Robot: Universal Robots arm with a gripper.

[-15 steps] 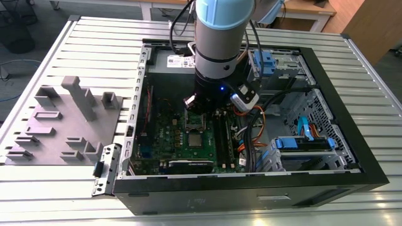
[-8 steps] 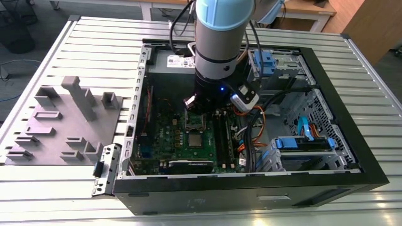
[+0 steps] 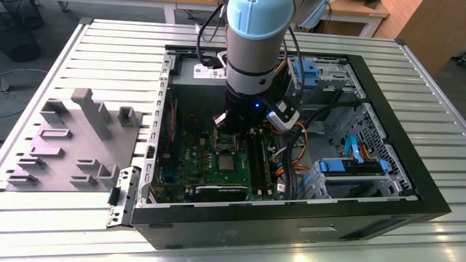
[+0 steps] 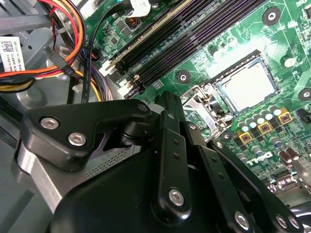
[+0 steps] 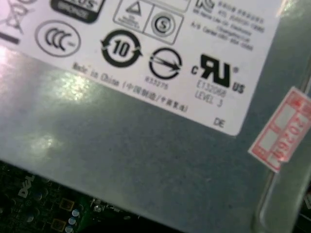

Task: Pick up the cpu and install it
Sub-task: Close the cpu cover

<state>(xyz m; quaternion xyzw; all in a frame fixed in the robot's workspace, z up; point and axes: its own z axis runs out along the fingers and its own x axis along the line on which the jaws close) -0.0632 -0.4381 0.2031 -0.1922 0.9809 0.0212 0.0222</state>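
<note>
Progress: the cpu [image 3: 228, 163] lies flat on the green board [image 3: 191, 158] inside the open computer case [image 3: 291, 218], a pale silvery square sitting within its socket. In the second wrist view the same chip [image 4: 251, 87] rests inside the socket's dark border, with the metal frame [image 4: 203, 104] hinged open at about 8 o'clock from it. Judged from this, the chip is placed; the frame is not closed over it, so latching is left.

Gripper [image 3: 227, 126]: hangs on the arm [image 3: 258, 38] over the board, at 12 o'clock from the chip in the exterior view and apart from it. Its black body is seen close up in the second wrist view [image 4: 167, 165]; the jaws are shut and hold nothing.

Surface and room, across the exterior view from its left: grey moulded tray [image 3: 73, 142] with upright blocks, then the case, both on a slatted metal table [image 3: 109, 54]. Wooden furniture [image 3: 422, 27] stands behind at 1 o'clock.
</note>
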